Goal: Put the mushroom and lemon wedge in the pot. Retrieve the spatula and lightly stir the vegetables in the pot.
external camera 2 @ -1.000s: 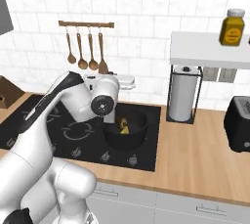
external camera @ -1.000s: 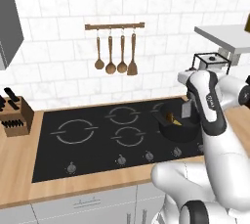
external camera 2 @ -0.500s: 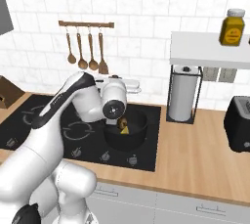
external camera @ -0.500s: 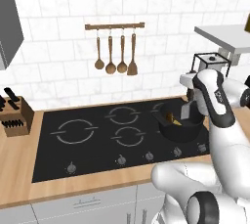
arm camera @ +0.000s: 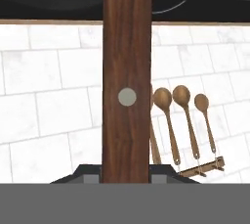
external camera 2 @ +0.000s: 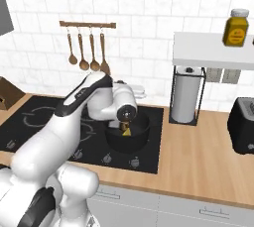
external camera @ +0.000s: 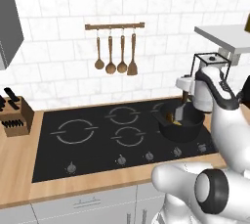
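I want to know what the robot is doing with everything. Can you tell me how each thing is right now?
claw: shut on the spatula, over the pot
spatula: held by its wooden handle, blade down in the pot
pot: on the hob, yellow and brown bits inside
vegetables: in the pot
wooden spoons: hanging on the wall rail

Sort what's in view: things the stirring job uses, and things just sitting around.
Job:
- pot on the hob
- yellow pieces inside it
- spatula, wooden handle held in the gripper, blade down in the pot

Lying about:
- wooden spoons on the wall rail
- knife block
- paper towel roll
- jar on the shelf
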Controlling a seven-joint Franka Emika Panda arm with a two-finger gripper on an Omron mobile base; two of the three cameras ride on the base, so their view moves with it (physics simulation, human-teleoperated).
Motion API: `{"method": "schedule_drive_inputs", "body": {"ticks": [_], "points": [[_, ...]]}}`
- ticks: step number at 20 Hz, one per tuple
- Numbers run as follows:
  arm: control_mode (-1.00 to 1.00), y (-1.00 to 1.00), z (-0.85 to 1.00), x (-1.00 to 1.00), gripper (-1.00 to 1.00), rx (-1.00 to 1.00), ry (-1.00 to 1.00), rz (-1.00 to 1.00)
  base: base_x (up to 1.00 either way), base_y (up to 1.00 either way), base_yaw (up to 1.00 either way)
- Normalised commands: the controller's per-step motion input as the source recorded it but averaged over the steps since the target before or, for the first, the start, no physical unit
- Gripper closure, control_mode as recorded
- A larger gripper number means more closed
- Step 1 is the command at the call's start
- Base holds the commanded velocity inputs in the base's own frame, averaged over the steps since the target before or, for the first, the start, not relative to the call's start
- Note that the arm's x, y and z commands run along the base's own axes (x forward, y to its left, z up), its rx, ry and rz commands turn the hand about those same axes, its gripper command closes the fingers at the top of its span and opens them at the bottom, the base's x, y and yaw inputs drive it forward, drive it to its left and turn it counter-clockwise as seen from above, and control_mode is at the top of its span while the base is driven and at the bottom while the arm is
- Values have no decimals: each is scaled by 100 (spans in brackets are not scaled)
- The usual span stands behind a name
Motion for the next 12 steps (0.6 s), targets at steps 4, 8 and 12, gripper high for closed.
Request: {"method": "schedule_drive_inputs", "body": {"ticks": [4, 8, 12], "points": [[-100, -13, -39, 38, 100, 0, -2, 3, 0, 0, 0], [-100, -30, -45, 27, 100, 0, -5, 0, 0, 0, 0], [-100, -18, -16, 11, 100, 0, 0, 0, 0, 0, 0]]}}
